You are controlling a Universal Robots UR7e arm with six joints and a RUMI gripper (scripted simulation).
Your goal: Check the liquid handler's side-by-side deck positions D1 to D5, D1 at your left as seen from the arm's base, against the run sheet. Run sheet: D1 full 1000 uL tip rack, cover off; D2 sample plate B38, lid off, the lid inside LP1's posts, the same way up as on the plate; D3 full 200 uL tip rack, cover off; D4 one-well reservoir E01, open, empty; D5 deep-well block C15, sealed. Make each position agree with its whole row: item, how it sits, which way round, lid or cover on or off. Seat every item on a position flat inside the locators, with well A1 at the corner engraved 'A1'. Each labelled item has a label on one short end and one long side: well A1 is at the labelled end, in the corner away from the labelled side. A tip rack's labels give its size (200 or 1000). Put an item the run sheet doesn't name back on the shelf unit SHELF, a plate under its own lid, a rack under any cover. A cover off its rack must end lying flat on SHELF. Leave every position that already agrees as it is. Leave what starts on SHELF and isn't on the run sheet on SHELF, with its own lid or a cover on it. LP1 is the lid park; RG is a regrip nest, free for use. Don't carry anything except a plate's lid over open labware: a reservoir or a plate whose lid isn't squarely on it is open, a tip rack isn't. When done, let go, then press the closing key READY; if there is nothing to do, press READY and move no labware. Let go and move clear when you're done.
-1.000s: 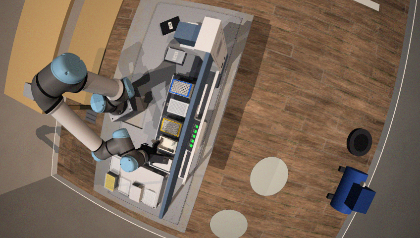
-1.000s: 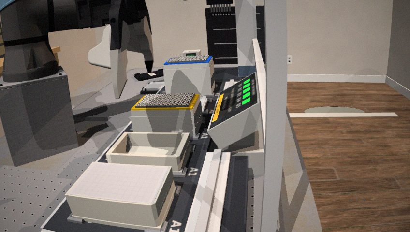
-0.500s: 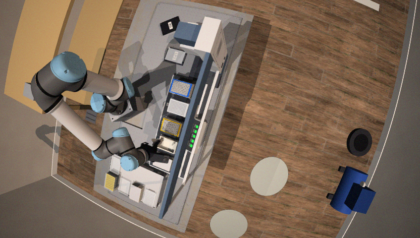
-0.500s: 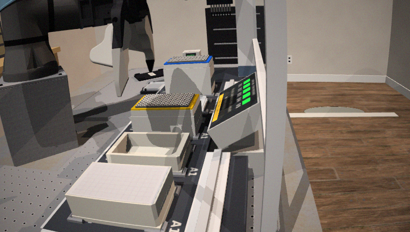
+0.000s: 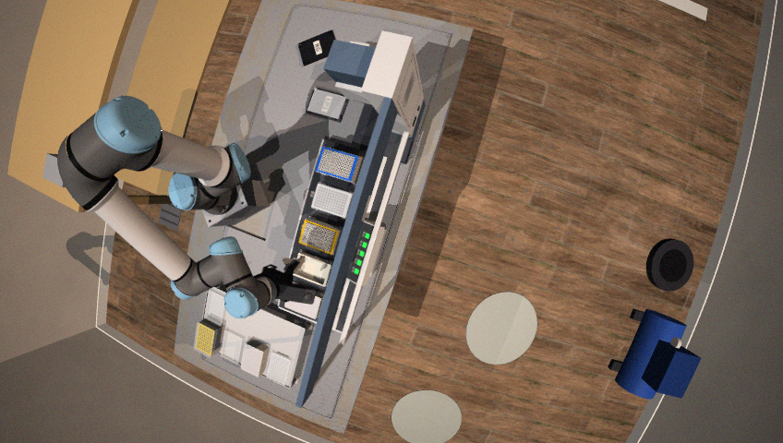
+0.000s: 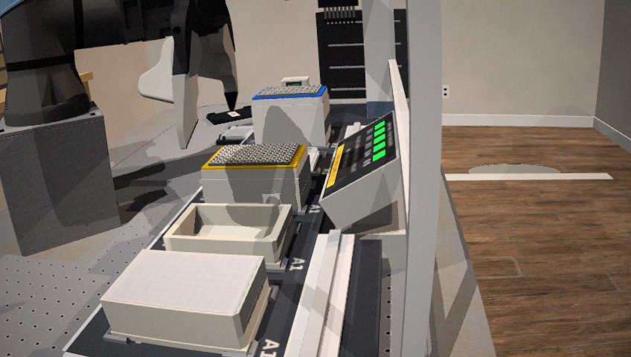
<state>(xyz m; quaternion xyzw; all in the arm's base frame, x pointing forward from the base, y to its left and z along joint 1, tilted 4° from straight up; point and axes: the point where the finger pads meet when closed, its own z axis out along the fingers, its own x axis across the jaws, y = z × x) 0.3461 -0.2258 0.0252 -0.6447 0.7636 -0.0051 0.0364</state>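
Five items stand in a row on the deck. A blue-rimmed tip rack (image 5: 336,163) is at the far end and also shows in the side view (image 6: 289,110). After it come a white plate (image 5: 331,199), a yellow-rimmed tip rack (image 5: 319,235) (image 6: 254,174), both racks uncovered, an open, empty reservoir (image 5: 312,269) (image 6: 230,230), and a sealed deep-well block (image 6: 185,291), partly under my wrist from above. My gripper (image 6: 207,125) (image 5: 285,269) is open and empty. It hangs above the deck on the arm's side of the reservoir, touching nothing.
A flat lid-like piece (image 5: 327,104) lies beyond the blue rack. A black pad (image 5: 317,47) lies further on. The shelf unit (image 5: 246,340) near my wrist holds a yellow rack (image 5: 207,337) and several white items. The handler's panel with green lights (image 6: 367,155) and a tall rail border the deck's far side.
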